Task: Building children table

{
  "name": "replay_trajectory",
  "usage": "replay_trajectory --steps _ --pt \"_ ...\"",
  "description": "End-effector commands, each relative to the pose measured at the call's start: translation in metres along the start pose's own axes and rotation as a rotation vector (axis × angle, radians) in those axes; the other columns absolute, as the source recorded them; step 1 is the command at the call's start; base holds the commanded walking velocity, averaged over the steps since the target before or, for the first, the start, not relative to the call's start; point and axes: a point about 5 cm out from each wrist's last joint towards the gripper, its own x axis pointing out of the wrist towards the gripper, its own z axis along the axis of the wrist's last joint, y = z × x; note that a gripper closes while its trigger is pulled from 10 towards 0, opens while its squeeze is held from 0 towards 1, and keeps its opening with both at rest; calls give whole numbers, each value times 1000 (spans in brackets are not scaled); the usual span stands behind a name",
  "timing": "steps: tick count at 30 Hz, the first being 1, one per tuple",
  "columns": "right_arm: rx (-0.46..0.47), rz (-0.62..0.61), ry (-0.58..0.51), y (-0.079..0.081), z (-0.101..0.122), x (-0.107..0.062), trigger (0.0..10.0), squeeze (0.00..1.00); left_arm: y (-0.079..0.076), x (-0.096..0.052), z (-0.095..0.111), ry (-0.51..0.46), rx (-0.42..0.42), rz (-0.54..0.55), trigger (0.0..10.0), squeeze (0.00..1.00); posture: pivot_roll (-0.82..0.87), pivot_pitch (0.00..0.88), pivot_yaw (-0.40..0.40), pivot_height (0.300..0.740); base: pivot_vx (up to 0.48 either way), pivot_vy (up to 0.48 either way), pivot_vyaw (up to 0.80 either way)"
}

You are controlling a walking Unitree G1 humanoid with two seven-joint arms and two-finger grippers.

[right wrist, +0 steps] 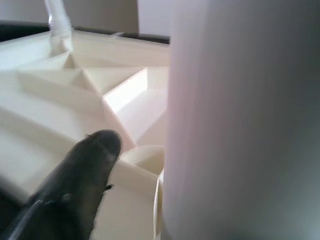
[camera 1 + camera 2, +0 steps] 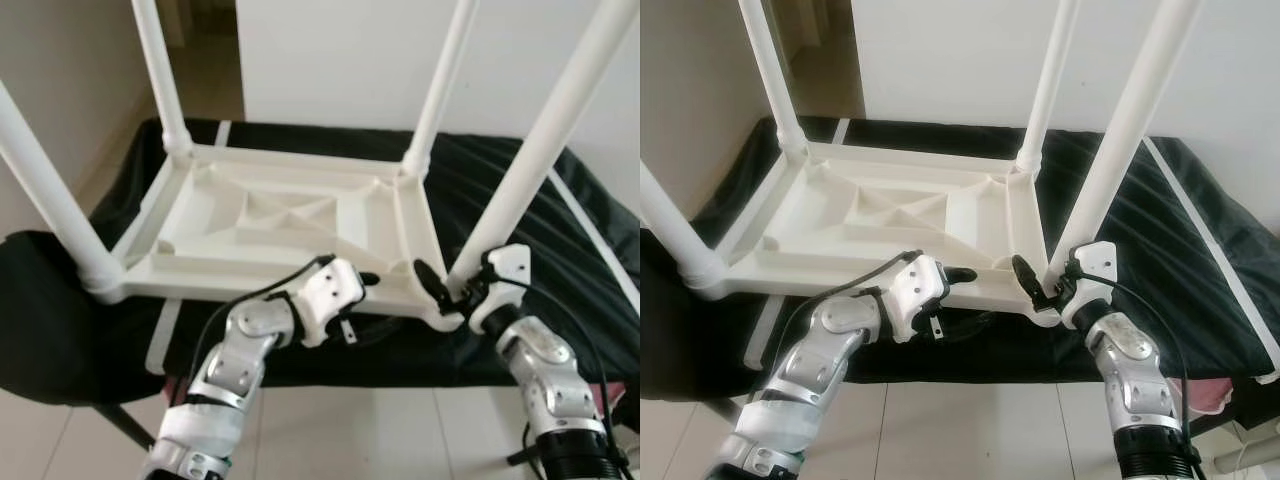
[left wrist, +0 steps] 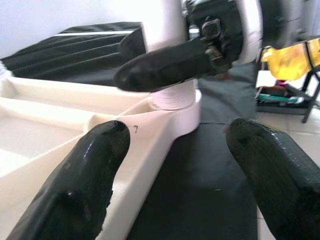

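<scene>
Upside down, the white children's table [image 2: 280, 225] lies on a surface draped in black cloth [image 2: 560, 230], its ribbed underside facing up and four white legs rising from the corners. At the near left corner a leg [image 2: 55, 200] stands in its socket; behind it the far left leg [image 2: 160, 70] goes up beside a beige wall.

Next, the left end effector [image 2: 375, 283] reaches in from below along the table's near rim. Its two black fingers [image 3: 90, 175] are spread wide and grip nothing; in the left wrist view one fingertip lies over the rim edge while the other hangs over the cloth, with the corner socket just ahead.

Further right, the far right leg [image 2: 440, 85] stands at the back corner. The near right leg [image 2: 545, 140] slants up from its corner socket, and the right end effector [image 2: 440, 290] sits at its base. One black finger [image 2: 428, 278] lies on the table side of the leg; the other is hidden behind the leg, so it probably straddles the leg, but I cannot tell whether it truly grips. In the right wrist view the leg looms blurred and very close beside that finger [image 1: 80, 175].
</scene>
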Motion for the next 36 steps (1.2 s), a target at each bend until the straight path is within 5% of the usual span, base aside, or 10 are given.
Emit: replay_trajectory --steps 1,2,3,12,13,15,16,27,36 --pt "-7 50 37 4 -7 3 1804 0 -2 4 -1 9 -23 58 10000 0 31 0 -72 740 0 0 0" --pt "-11 61 43 4 -9 3 1804 0 -2 6 -1 10 -38 68 10000 0 34 0 -74 740 0 0 0" --pt "-6 74 49 4 -11 3 0 0 -4 7 0 -2 -57 71 10000 0 35 0 -75 740 0 0 0" --pt "5 120 72 6 -19 3 0 0 -11 6 -1 -3 -94 62 10000 0 37 0 -73 740 0 0 0" --pt "8 118 83 6 -20 2 3373 0 -11 6 -1 5 -83 62 10000 0 35 0 -71 740 0 0 0" --pt "10 118 90 5 -21 1 3373 0 -11 6 -1 10 -75 62 10000 0 34 1 -71 740 0 0 0" --pt "14 112 93 4 -22 1 10000 0 -11 6 -2 14 -58 66 10000 0 32 0 -70 740 0 0 0" --pt "40 11 116 6 -25 2 10000 0 -7 9 -4 44 10 127 10000 0 7 0 -65 740 0 0 0" --pt "76 -261 105 17 -31 -6 10000 0 -6 14 -4 50 -4 142 10000 0 -31 12 -53 740 0 0 0"
